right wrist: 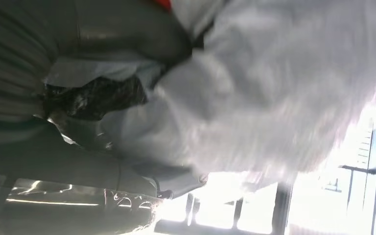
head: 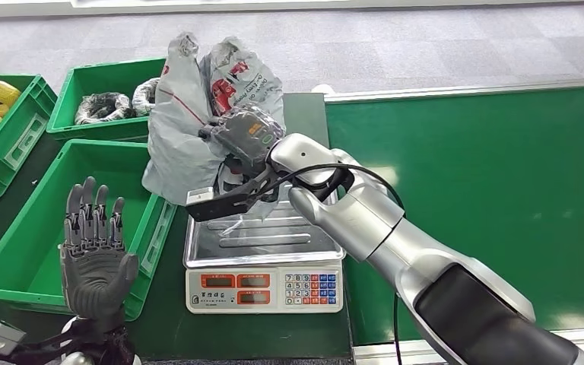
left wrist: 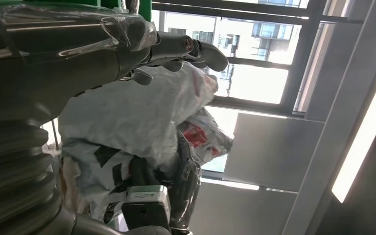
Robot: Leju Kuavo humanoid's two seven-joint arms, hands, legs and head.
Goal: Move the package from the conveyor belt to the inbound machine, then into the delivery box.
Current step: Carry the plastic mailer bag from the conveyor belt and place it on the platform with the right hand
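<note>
Two hands are in play: the right hand grips the grey plastic package and holds it up above the steel pan of the weighing scale, while the left hand stands upright over the large green bin, palm showing, fingers spread apart and holding nothing. The package hangs loosely, its slack lower end drooping toward the bin-side edge of the scale rather than over the middle of the pan. From here the likeliest slip is a poor landing: if it is let go as it hangs, the soft bag could fold over the pan's rim and slide off onto the dark surface or into the bin without a proper reading. The thin film could also pull out of the grip, since only a bunched part seems to be held. How the right fingers actually close on the bag is hard to judge; the package and the wrist cover hide them in the head view, and the right wrist view is blurred and washed out by window glare. The scale's displays are too small to read, and the conveyor belt is cut off at the frame's edge.
</note>
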